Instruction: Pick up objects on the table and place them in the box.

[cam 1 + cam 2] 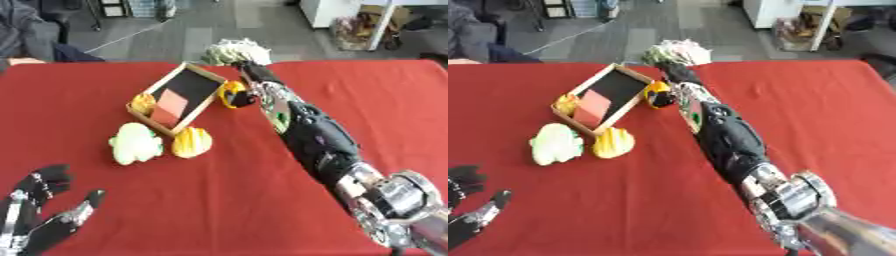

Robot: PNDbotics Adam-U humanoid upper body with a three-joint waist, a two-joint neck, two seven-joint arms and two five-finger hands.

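The right hand (248, 70) reaches far across the red table (367, 100) to the yellow-and-black item touching the wooden box's right side, but I cannot tell if its fingers are closed on it or apart. To do this step well, it should lift the object high over the box wall. A yellow piece (143, 103), a pale green vegetable (135, 143) and a yellow fruit (192, 142) wait near the box's front corner, and the left hand (39, 215) rests with fingers apart, well apart from it.
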